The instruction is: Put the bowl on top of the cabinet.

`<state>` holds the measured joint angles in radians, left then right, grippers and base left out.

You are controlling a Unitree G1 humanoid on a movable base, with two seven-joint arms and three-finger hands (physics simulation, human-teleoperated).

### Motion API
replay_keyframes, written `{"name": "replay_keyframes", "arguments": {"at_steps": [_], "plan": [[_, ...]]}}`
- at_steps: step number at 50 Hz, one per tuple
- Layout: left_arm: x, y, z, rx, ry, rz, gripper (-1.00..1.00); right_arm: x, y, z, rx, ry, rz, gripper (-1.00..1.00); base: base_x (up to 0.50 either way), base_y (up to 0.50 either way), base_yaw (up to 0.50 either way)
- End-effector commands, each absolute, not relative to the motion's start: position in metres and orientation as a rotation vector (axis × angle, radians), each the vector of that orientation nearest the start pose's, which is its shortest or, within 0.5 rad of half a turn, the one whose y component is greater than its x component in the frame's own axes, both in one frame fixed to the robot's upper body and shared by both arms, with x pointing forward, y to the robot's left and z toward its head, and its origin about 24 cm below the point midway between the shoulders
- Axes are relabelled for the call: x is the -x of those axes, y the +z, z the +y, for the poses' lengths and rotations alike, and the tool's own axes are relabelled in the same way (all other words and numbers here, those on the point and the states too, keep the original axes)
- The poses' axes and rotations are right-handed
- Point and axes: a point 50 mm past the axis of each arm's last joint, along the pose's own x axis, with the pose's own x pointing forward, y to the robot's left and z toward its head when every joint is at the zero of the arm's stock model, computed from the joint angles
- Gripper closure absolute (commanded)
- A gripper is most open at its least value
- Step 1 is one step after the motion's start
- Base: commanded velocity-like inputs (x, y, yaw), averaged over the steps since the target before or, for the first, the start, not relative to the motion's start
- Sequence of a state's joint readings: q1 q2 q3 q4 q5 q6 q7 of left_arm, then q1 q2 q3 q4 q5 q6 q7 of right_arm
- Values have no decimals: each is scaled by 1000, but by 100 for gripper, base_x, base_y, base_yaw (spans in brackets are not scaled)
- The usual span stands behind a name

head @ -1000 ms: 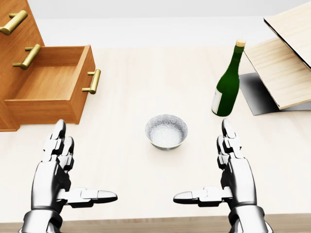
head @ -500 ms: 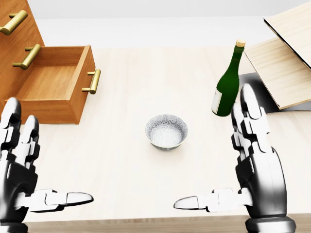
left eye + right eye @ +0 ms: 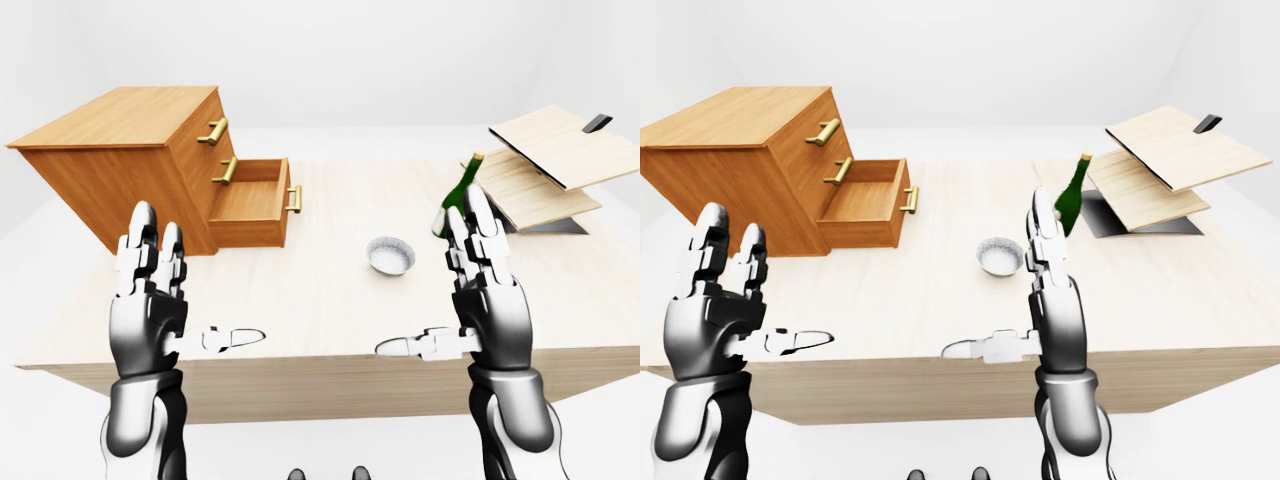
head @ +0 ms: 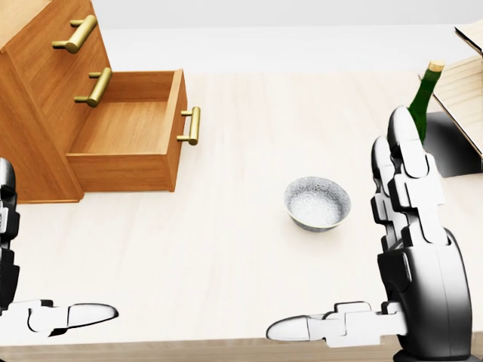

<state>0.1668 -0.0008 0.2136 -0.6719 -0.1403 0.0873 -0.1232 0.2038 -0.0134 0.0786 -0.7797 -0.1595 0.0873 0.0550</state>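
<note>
Only eye views show the whole cabinet top point(image 3: 115, 118); left robot hand point(image 3: 150, 312), right robot hand point(image 3: 493, 310) splayed wide.

No words, numbers or signs can be read anywhere. The bottle point(image 4: 423, 102) shows no legible print.

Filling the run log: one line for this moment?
bowl on table, untouched | left hand open | right hand open | cabinet drawer open
</note>
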Motion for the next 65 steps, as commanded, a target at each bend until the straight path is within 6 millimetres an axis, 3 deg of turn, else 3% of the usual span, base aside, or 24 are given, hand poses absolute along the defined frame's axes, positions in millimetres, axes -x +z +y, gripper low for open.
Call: {"name": "replay_keyframes", "arguments": {"at_steps": [1, 14, 28, 37, 65], "plan": [[-196, 149, 198, 19, 91, -432, -100, -185, 164, -141, 160, 28, -486, -100, 0, 50, 0], [-187, 160, 199, 22, 80, -483, -100, -184, 164, -140, 153, 33, -489, -100, 0, 50, 0], [-190, 159, 201, 20, 86, -477, -100, -187, 163, -140, 141, 25, -485, -100, 0, 50, 0], [-189, 158, 200, 20, 87, -474, -100, -183, 163, -141, 103, 31, -482, -100, 3, -1, 0], [-191, 157, 202, 23, 97, -472, -100, -186, 161, -140, 125, 39, -473, -100, 50, -6, 0]]}}
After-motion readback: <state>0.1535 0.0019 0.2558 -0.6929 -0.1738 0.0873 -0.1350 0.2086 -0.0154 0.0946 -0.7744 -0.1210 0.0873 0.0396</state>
